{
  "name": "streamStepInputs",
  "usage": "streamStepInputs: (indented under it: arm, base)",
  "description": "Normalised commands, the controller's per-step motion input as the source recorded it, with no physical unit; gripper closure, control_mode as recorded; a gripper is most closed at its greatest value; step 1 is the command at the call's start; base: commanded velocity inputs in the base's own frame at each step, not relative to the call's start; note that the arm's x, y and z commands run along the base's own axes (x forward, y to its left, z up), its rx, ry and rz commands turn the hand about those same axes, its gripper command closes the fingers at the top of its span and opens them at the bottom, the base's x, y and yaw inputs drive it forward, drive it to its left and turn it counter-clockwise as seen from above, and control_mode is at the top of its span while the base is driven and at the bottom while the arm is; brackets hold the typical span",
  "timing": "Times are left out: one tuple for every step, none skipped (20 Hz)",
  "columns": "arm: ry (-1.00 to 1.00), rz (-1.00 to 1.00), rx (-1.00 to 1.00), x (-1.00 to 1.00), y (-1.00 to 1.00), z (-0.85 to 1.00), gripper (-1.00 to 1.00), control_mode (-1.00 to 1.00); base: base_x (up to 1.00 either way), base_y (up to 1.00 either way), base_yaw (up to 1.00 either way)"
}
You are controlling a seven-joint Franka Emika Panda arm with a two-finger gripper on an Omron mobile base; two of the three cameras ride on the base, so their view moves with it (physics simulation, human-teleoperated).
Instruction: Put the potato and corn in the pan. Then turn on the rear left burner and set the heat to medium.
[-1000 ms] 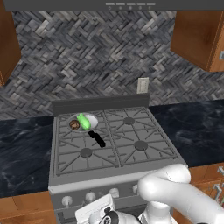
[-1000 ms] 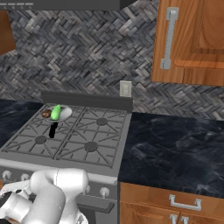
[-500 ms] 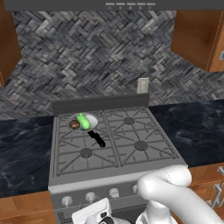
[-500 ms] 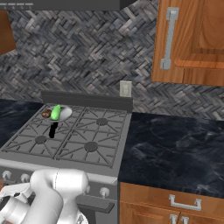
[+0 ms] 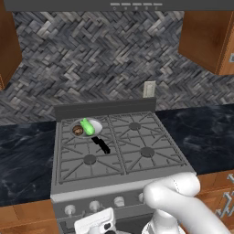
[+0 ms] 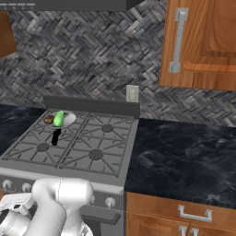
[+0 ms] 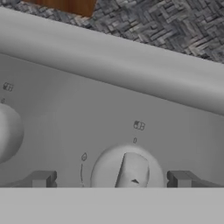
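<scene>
- On the back left corner of the stove (image 5: 119, 183), the pan (image 5: 94, 124) sits over the rear left burner (image 6: 69, 120), and both veggies are already in it.
- Inside the pan, left side: the potato (image 5: 77, 130), a little brown lump, touching or just about touching the corn.
- Just right of it, the corn (image 5: 87, 127). In the left base view its long axis runs from up-left, toward the backsplash, down-right toward the pan's middle; in the right base view (image 6: 58, 118) it looks nearly upright, leaning on the rim.
- The pan's black handle (image 5: 101, 145) sticks out toward the front of the stove, angled a bit to the right, lying over the grate (image 5: 90, 160) between the rear left and front left burners.
- Further right, the other two burners (image 5: 146, 151) have nothing on them, with dark marble counter (image 6: 184, 156) on either side of the stove.
- Down at the front panel, the gripper (image 7: 109, 181) is way below and in front of the pan, so well apart from the potato and corn. It's pointed at the knob row.
- In the hand view the two fingertips (image 7: 41, 178) stand wide apart, open, holding nothing, with a round knob (image 7: 129, 170) between them. The knob's ridge points roughly up, tipped slightly right. I can't tell if the fingers are touching it.
- Another knob (image 7: 8, 131) peeks in at the left edge of the hand view.
</scene>
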Motion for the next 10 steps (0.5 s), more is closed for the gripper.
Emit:
streamStepInputs:
  arm:
    - [-0.08, -0.03, 0.04, 0.23, -0.03, 0.00, -1.00, -1.00]
    - [-0.06, -0.03, 0.03, 0.34, -0.06, 0.00, -1.00, -1.00]
    - [-0.06, -0.04, 0.05, 0.33, -0.12, 0.00, -1.00, -1.00]
    - [-0.05, -0.05, 0.04, 0.31, -0.15, 0.00, -1.00, -1.00]
    - [-0.04, -0.06, 0.05, 0.29, -0.16, 0.00, -1.00, -1.00]
    - [-0.04, -0.07, 0.04, 0.29, -0.15, 0.00, -1.00, -1.00]
    - [-0.03, -0.07, 0.04, 0.21, -0.16, 0.00, -1.00, -1.00]
    - [-0.02, -0.07, 0.03, 0.16, -0.09, 0.00, -1.00, -1.00]
    - [0.00, -0.04, 0.00, 0.07, 0.00, 0.00, -1.00, -1.00]
    - [0.00, 0.00, 0.00, 0.00, 0.00, 0.00, -1.00, -1.00]
  base:
    - [0.00, 0.00, 0.00]
    - [0.00, 0.00, 0.00]
    - [0.00, 0.00, 0.00]
    - [0.00, 0.00, 0.00]
    - [0.00, 0.00, 0.00]
    - [0.00, 0.00, 0.00]
    - [0.00, 0.00, 0.00]
    - [0.00, 0.00, 0.00]
    - [0.00, 0.00, 0.00]
    - [0.00, 0.00, 0.00]
